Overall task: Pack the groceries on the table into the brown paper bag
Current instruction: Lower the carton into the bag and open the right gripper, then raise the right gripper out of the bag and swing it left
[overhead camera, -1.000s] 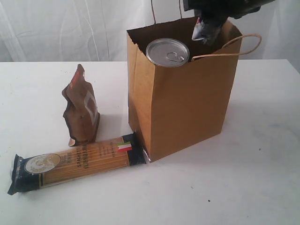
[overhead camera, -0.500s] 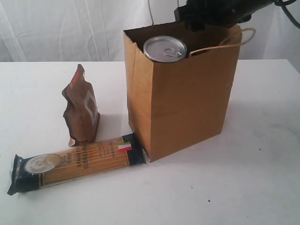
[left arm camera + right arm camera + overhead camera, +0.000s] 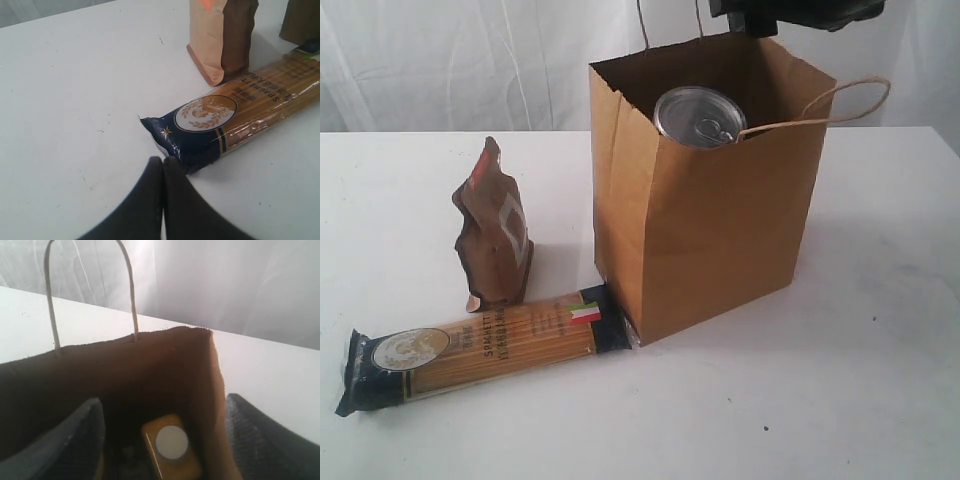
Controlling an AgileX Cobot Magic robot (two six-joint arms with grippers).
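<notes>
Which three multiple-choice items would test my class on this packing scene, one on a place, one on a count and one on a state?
1. Where is the silver pull-tab can?
A. inside the brown paper bag
B. lying beside it
C. held in a gripper

2. How many groceries are on the table outside the bag?
A. one
B. two
C. four

3. How is the left gripper?
A. wide open
B. shut on a packet
C. shut, holding nothing

Answers:
1 A, its lid shows within the bag's open top.
2 B, only the brown pouch and the spaghetti packet are out there.
3 C, its fingers meet with nothing between them.
</notes>
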